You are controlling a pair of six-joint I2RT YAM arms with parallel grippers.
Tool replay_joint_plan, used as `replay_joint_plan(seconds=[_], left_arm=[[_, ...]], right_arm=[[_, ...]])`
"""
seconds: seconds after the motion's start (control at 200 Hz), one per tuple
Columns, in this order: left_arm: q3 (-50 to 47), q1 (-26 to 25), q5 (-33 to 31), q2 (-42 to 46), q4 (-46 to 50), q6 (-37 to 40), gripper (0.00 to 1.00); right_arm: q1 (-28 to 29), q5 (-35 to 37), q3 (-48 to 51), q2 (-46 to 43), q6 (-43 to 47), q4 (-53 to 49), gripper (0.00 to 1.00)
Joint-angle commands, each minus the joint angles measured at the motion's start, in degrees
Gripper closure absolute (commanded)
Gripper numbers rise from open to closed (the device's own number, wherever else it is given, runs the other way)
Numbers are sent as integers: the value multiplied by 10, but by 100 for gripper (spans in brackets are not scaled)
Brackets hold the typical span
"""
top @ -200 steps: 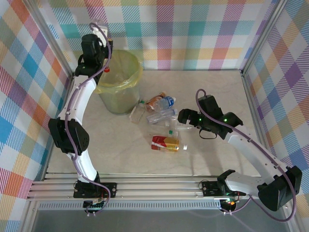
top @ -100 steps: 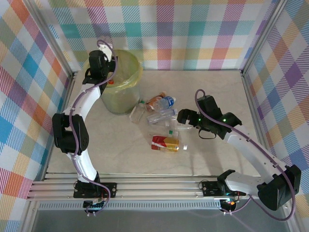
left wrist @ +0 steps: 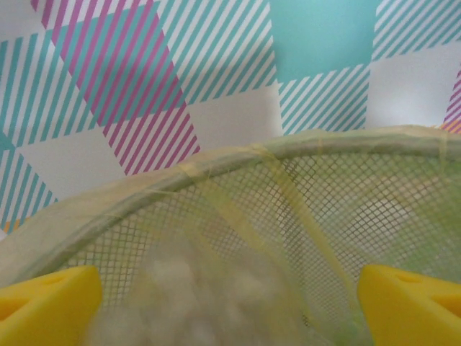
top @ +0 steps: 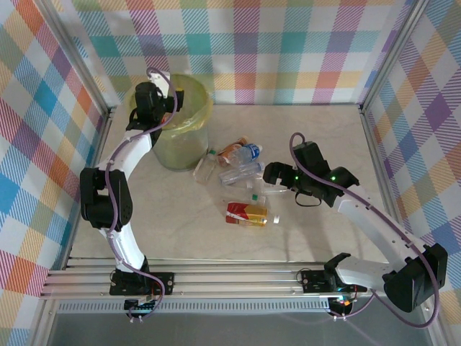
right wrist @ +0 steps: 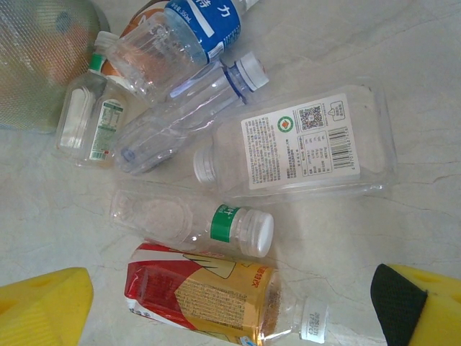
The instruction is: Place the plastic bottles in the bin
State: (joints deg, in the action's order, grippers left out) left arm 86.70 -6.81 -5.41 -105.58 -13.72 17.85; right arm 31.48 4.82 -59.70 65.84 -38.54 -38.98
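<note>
The bin (top: 180, 130) is a pale-green mesh bucket with a yellow-green bag, standing at the back left. My left gripper (top: 158, 108) hangs over its mouth. In the left wrist view the left gripper (left wrist: 230, 306) is open above the bin's rim (left wrist: 216, 169), with a blurred clear bottle between its fingers. Several plastic bottles (top: 238, 169) lie in a cluster mid-table, with a red-and-orange labelled bottle (top: 246, 214) nearest me. My right gripper (top: 269, 175) hovers open at their right edge. Below the right gripper (right wrist: 230, 310) lie the red-and-orange bottle (right wrist: 209, 303) and a clear green-banded bottle (right wrist: 194, 223).
A flat white-labelled bottle (right wrist: 302, 148), a blue-labelled bottle (right wrist: 191, 29) and a small green-capped bottle (right wrist: 90, 122) lie beyond. Checked walls (top: 288, 50) enclose the table on three sides. Bare marble (top: 324, 130) stretches to the right of the bottles.
The left gripper has come down and toward me, over the bin's mouth. A small red thing seen beside it earlier is gone. The right arm has barely moved.
</note>
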Motion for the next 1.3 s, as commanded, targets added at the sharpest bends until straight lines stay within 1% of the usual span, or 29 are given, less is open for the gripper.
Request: replay_joint_plan(seconds=[0.0,0.11,0.25,0.38,0.48,0.6,0.75,0.775,0.92,0.98,1.05,1.16,1.295], left_arm=[[-3,6,8,38,-23,-4,4],[1,6,13,63,-14,-17,0],[16,6,17,101,15,-41,0],[57,6,14,133,83,-76,0],[105,6,22,151,168,-104,0],[125,5,64,183,240,-119,0],[98,-11,126,242,291,-128,0],[90,-16,134,254,315,-127,0],[2,-75,161,328,324,-128,0],[-40,-113,168,354,321,-119,0],[-85,-171,168,374,323,-88,0],[-129,-243,167,376,346,-52,0],[-174,-307,176,358,368,0,0]], right_arm=[[-2,-10,-1,3,-4,10,0],[-3,-13,-2,2,-8,8,0],[-3,-12,-2,0,-14,1,0],[-3,-14,-2,-3,-20,-7,0],[-3,-17,0,-3,-25,-10,0],[-3,-17,1,0,-29,-12,0],[-3,-11,1,4,-36,-23,0],[-3,-7,1,6,-37,-27,0],[-13,6,5,11,-51,-45,0],[-23,4,10,11,-54,-50,1],[-37,1,18,8,-57,-57,0],[-60,-10,34,-3,-58,-62,0],[-93,-16,62,-24,-64,-65,0]])
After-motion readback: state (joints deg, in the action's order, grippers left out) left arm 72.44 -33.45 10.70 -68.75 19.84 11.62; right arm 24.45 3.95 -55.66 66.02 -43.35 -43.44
